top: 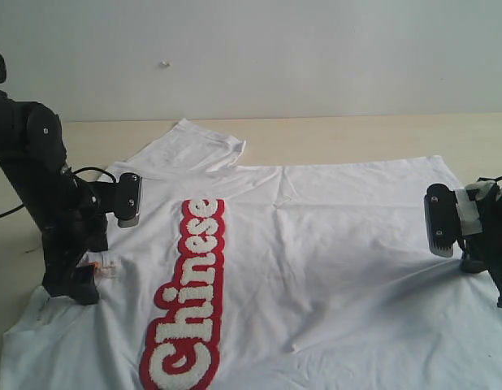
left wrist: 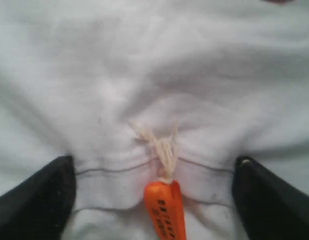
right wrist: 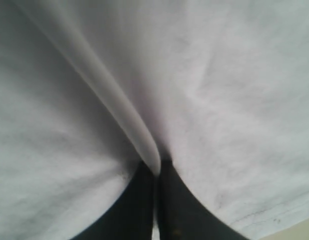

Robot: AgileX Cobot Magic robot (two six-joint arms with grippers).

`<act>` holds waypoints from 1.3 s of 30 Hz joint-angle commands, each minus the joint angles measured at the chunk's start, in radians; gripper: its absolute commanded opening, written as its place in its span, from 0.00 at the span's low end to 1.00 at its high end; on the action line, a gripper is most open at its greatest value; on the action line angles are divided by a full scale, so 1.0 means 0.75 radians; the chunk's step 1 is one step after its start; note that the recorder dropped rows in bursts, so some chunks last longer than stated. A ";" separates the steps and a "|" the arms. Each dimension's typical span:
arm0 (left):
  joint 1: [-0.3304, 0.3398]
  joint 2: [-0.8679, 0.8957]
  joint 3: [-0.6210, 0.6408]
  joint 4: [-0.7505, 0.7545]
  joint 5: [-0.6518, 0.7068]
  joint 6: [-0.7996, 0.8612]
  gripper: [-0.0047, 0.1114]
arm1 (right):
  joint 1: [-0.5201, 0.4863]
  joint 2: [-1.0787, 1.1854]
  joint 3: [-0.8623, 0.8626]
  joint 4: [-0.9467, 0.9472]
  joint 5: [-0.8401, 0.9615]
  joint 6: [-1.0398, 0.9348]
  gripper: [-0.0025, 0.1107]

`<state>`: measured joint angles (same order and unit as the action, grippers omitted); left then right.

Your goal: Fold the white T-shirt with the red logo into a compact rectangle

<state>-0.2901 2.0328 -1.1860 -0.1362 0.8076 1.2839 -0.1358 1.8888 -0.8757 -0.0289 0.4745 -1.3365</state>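
The white T-shirt (top: 332, 268) lies spread flat across the pale wooden table (top: 357, 134), chest side up, and it takes up most of the surface. The red logo (top: 190, 301) runs lengthwise down the left part of the exterior view, its fuzzy white "Chinese" lettering fully exposed. One sleeve (top: 206, 146) sits rumpled at the far edge.

Over at the neck, the left gripper (left wrist: 153, 167) is down on the collar with its jaws spread wide! Each black finger (left wrist: 39, 200) rests on the cloth to one side of the ribbed neck seam, and nothing is clamped between them. The small orange tag (left wrist: 164, 210) hangs on a cream string (left wrist: 162, 145) right in the gap, touching neither finger.

On the other side, at the shirt's hem end, the right gripper (right wrist: 157, 175) has its jaws pressed tight together on a ridge of white fabric. A raised fold rises from the fingertips and runs away across the wrist view. The cloth around the pinch is creased, and the middle of the shirt shows only light wrinkles.
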 commanded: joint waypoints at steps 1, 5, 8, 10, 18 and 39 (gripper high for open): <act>0.002 0.051 0.018 -0.009 0.008 -0.027 0.35 | 0.004 0.071 0.027 0.050 0.014 0.030 0.02; 0.002 0.051 0.018 -0.005 0.016 -0.054 0.04 | 0.004 0.071 0.027 0.050 0.014 0.030 0.02; 0.002 0.048 0.018 0.040 0.037 -0.054 0.07 | 0.004 0.047 0.027 0.050 0.011 0.030 0.05; 0.002 0.039 0.018 0.101 0.037 -0.088 0.08 | 0.004 0.007 0.027 0.050 0.011 0.030 0.14; 0.002 0.007 0.015 0.167 0.020 -0.113 0.18 | 0.004 -0.074 0.027 0.050 0.043 0.012 0.85; 0.002 -0.002 0.015 0.173 -0.028 -0.119 0.40 | 0.011 0.112 0.027 -0.046 0.060 0.031 0.43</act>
<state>-0.2901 2.0278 -1.1877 -0.0163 0.7853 1.2000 -0.1289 1.8846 -0.8826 -0.0122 0.6019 -1.3166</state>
